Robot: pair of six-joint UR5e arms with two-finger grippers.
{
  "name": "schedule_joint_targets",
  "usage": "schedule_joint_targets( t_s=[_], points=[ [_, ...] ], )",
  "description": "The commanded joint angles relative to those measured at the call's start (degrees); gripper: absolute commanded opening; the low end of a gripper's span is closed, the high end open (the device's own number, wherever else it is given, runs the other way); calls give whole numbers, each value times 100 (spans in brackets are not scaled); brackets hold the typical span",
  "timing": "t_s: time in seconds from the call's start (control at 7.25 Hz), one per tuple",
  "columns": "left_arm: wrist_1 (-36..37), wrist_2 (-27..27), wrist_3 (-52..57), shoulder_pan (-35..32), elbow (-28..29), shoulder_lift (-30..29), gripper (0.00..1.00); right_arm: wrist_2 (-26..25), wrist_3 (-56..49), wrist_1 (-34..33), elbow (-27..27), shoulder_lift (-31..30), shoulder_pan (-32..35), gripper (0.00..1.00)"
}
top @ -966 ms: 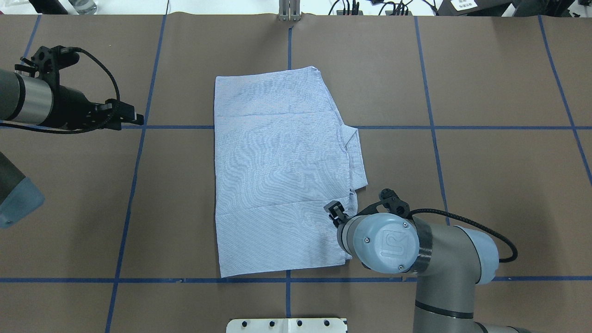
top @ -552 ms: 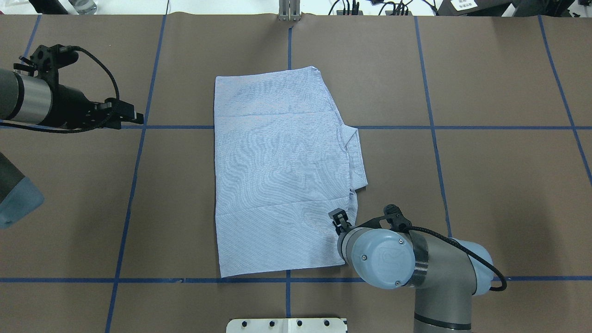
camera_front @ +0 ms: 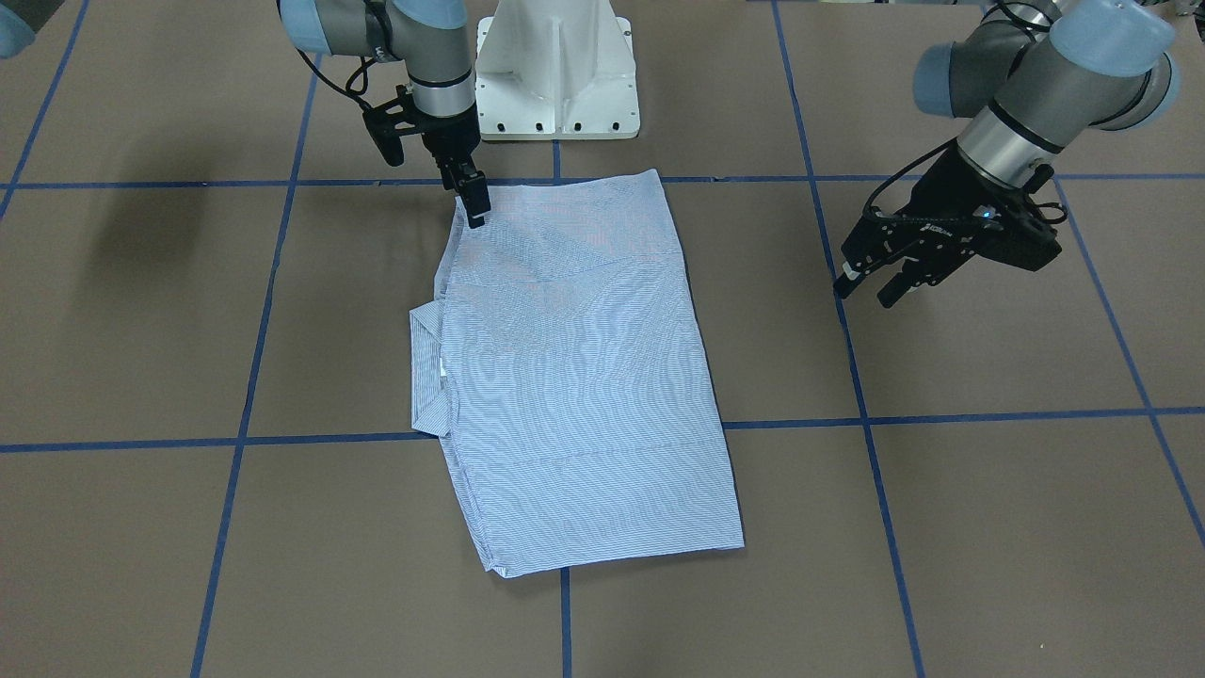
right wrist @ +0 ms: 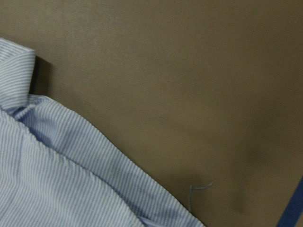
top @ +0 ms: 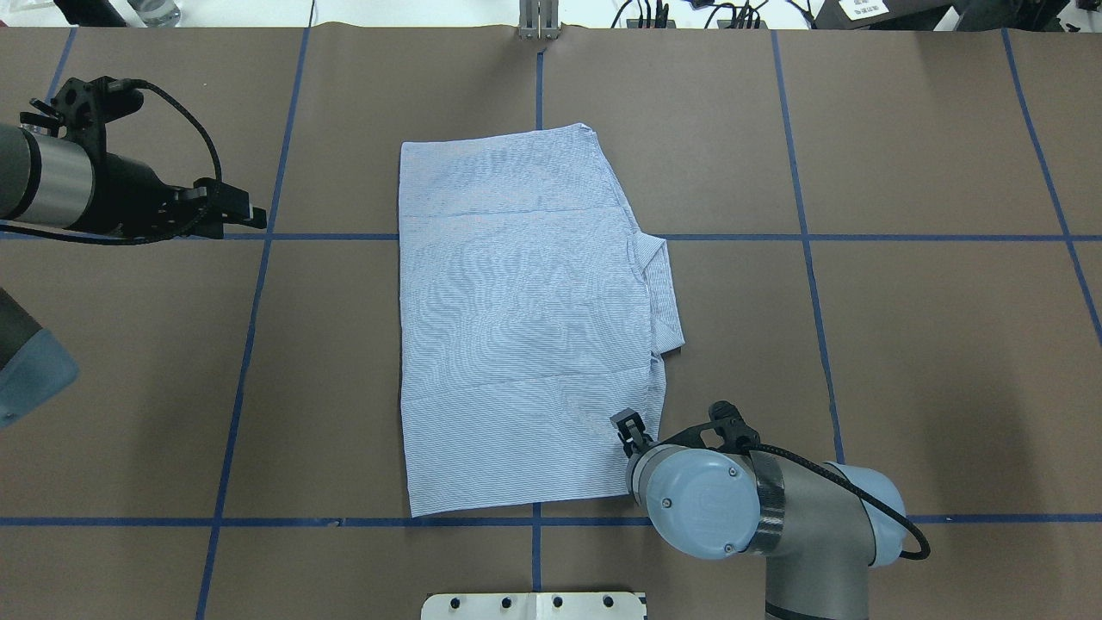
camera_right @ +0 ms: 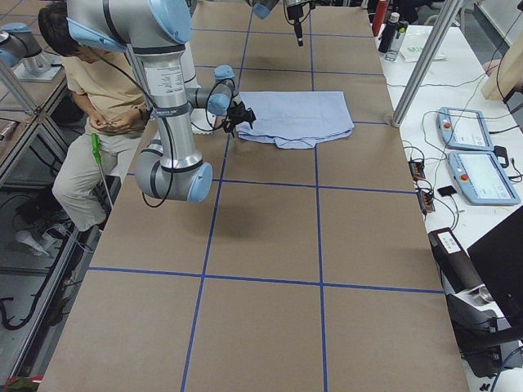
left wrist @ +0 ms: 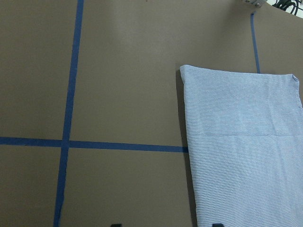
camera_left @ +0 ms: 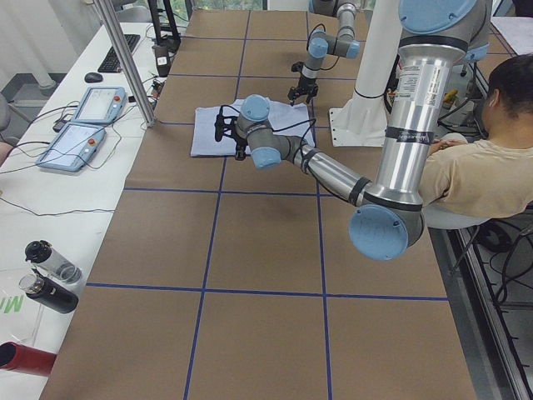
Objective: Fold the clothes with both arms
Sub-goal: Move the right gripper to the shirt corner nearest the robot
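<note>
- The shirt lay flat in the middle of the table, folded into 1 long rectangle. A sleeve stuck out on the robot's right side.
- It looked thin, light and limp to you. It would probably sag, and its layers could slide apart, with only the collar likely to give any stiffness.
- The right gripper pointed down at the shirt's right edge, close to the corner nearest the robot. Its jaws were parted, not pinching cloth.
- The left gripper hung well apart from the shirt's left edge, with its jaws spread and holding nothing.
- Your best hold was probably the 2 near corners, pinching every layer and lifting both evenly.
</note>
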Motion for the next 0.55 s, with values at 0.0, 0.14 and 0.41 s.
schedule_joint_targets(
  t_s=[0.0, 0.14, 0.41],
  points=[
    [20, 1, 0, -5, -9, -1, 70, -4, 0, -10, -14, 2, -47, 77],
    [20, 1, 0, -5, -9, -1, 70, -4, 0, -10, -14, -7, -47, 59],
    [20, 1, 0, -5, -18, -9, 70, -4, 18, -10, -23, -7, -39, 18]
  ],
)
